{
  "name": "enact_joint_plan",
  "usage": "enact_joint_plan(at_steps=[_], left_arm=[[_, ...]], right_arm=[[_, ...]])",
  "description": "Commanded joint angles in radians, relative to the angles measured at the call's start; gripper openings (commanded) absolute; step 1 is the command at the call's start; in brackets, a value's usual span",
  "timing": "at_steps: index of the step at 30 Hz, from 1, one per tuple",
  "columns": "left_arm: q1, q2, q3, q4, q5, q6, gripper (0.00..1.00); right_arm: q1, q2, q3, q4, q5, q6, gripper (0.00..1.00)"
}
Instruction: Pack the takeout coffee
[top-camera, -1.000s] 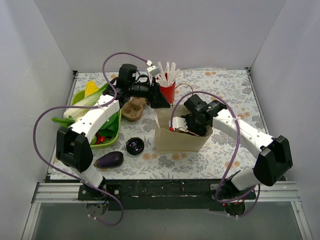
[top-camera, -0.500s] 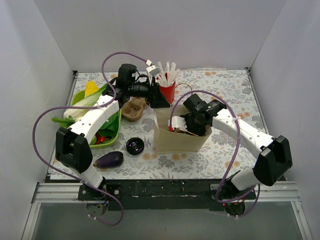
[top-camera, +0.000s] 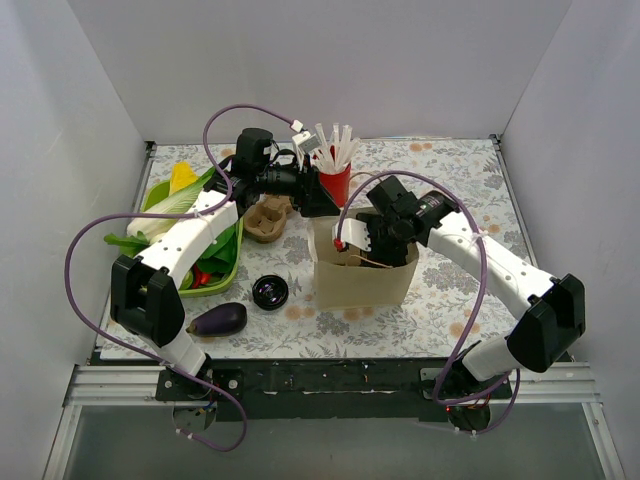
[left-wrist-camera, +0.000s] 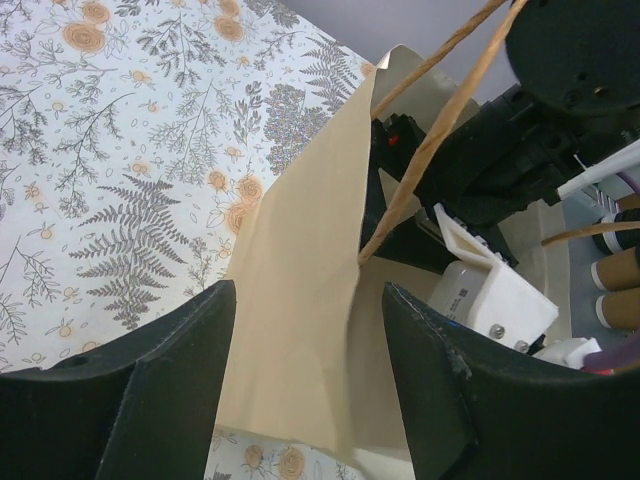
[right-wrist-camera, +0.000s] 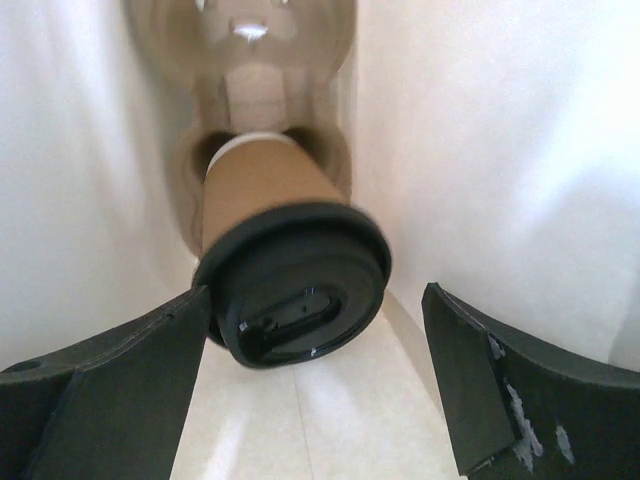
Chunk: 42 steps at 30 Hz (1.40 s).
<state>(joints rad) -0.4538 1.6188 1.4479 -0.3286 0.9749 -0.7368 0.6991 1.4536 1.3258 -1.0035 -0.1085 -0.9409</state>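
The takeout coffee (right-wrist-camera: 262, 180), a tan-brown paper cup with a black lid (right-wrist-camera: 295, 290), stands tilted in a well of a beige pulp carrier (right-wrist-camera: 190, 170) inside the paper bag (top-camera: 365, 285). My right gripper (right-wrist-camera: 315, 300) is open inside the bag (right-wrist-camera: 480, 160); its fingers stand on either side of the lid, the left one close to it. In the top view the right gripper (top-camera: 362, 243) hides the cup. My left gripper (top-camera: 318, 203) is open at the bag's back left corner. In the left wrist view the left gripper (left-wrist-camera: 308, 295) has the bag's wall (left-wrist-camera: 300, 300) between its fingers.
A red cup of white straws (top-camera: 335, 183) stands just behind the bag. A second pulp carrier (top-camera: 264, 220), a black lid (top-camera: 271, 291), an eggplant (top-camera: 218, 319) and a green tray of vegetables (top-camera: 228, 262) lie to the left. Walls close in the table.
My right gripper has turned and moved back and up in the bag. The bag now stands more upright and square. The left arm has barely moved.
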Motion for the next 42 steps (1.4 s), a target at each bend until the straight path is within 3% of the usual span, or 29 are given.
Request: enact_joint_plan(at_steps=[1, 11, 33, 42], left_arm=[[-0.002, -0.068, -0.006, 0.008, -0.004, 0.016, 0.60], [-0.002, -0.071, -0.014, 0.010, -0.013, 0.016, 0.61], [0.012, -0.086, 0.077, 0.013, -0.065, -0.012, 0.64], [0.047, -0.050, 0.196, 0.068, -0.102, -0.101, 0.66]], right_arm=[[0.008, -0.012, 0.073, -0.038, -0.020, 0.022, 0.94], [0.019, -0.012, 0.127, -0.070, -0.019, 0.027, 0.96], [0.022, -0.024, 0.409, -0.149, -0.068, 0.045, 0.97], [0.022, -0.079, 0.555, 0.014, -0.164, 0.135, 0.95]])
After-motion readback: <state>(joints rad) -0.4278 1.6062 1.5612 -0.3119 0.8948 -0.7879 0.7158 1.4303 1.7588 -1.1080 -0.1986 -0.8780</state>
